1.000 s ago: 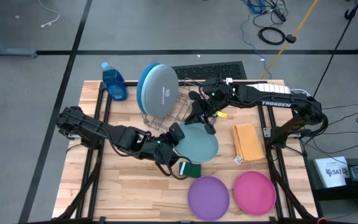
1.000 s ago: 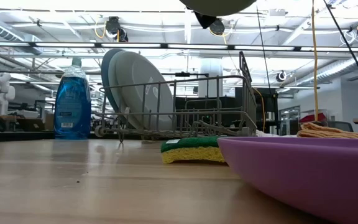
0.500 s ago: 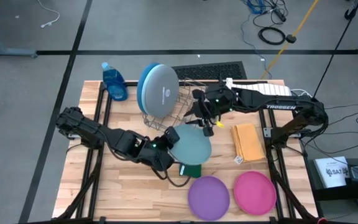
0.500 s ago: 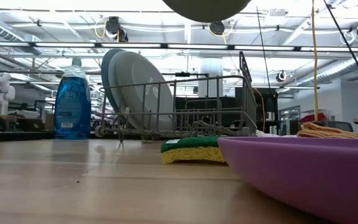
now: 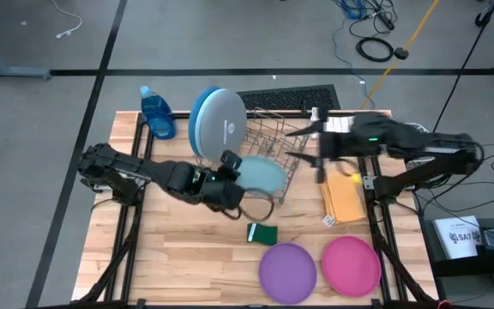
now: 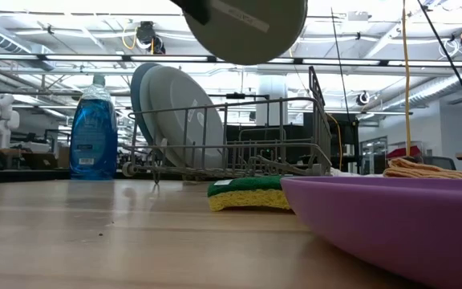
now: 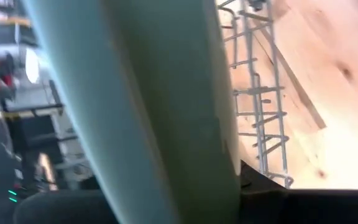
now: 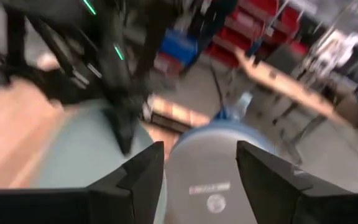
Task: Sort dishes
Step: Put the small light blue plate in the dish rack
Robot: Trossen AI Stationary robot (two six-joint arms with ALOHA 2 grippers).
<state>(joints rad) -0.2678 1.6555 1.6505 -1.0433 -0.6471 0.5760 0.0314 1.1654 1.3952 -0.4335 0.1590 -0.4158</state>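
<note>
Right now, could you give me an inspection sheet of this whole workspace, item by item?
Surface: wooden table.
Job's things: teal plate held over wire rack; blue plate, grey plate upright in rack; purple plate, pink plate flat on table.
Clutter: green sponge, soap bottle, yellow cloth.
Grippers: left tool shut on teal plate; right tool open, beside rack.
Cables: coiled on floor.
Surroundings: grey floor.

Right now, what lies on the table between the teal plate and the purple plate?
In the high view, the green sponge lies between the teal plate and the purple plate.
</note>
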